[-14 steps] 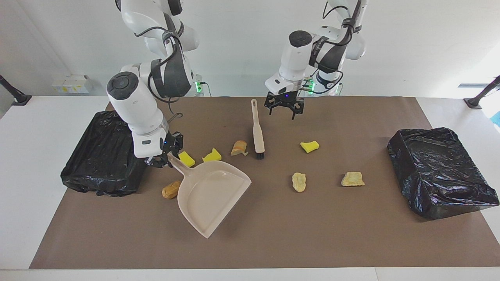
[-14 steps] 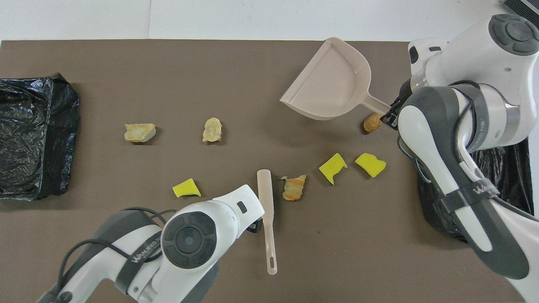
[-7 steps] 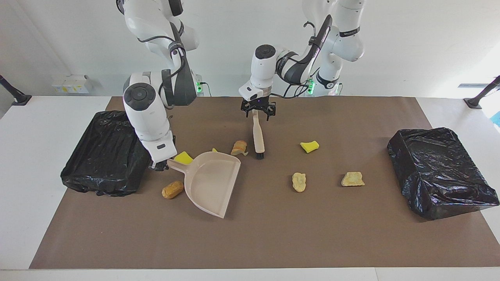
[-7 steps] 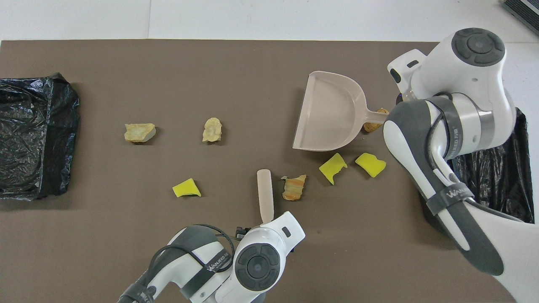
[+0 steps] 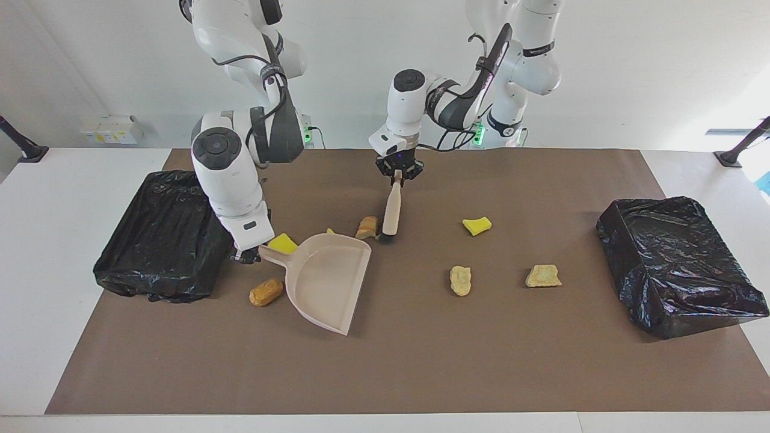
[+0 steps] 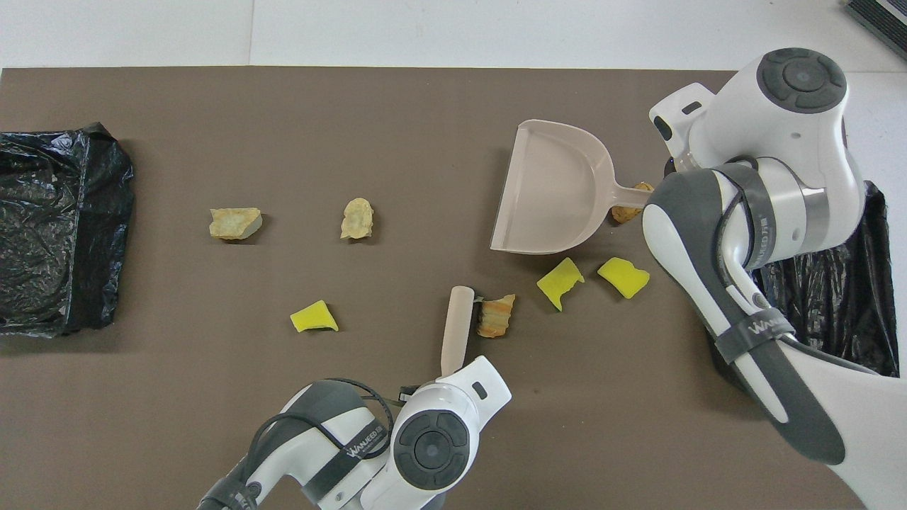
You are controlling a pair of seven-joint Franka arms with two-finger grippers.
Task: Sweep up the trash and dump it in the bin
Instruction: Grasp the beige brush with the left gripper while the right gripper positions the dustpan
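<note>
My left gripper (image 5: 397,175) is shut on the top of the beige brush (image 5: 391,211) handle. The brush leans, and its bristles rest against a brown piece of trash (image 5: 367,227). My right gripper (image 5: 248,257) is shut on the handle of the beige dustpan (image 5: 328,279), whose mouth faces the brush. Two yellow sponge chunks (image 6: 560,282) (image 6: 623,276) lie just nearer to the robots than the pan. A brown lump (image 5: 266,291) sits by the pan's handle. A yellow chunk (image 5: 477,225) and two tan pieces (image 5: 461,280) (image 5: 543,276) lie toward the left arm's end.
A black-bagged bin (image 5: 159,234) stands at the right arm's end of the table, right beside the right gripper. A second black-bagged bin (image 5: 677,264) stands at the left arm's end. Everything rests on a brown mat (image 5: 421,361).
The left arm swung over to the brush, closed on its handle and tipped it so the bristles reached the brown piece. The right arm turned the dustpan's mouth toward the brush.
</note>
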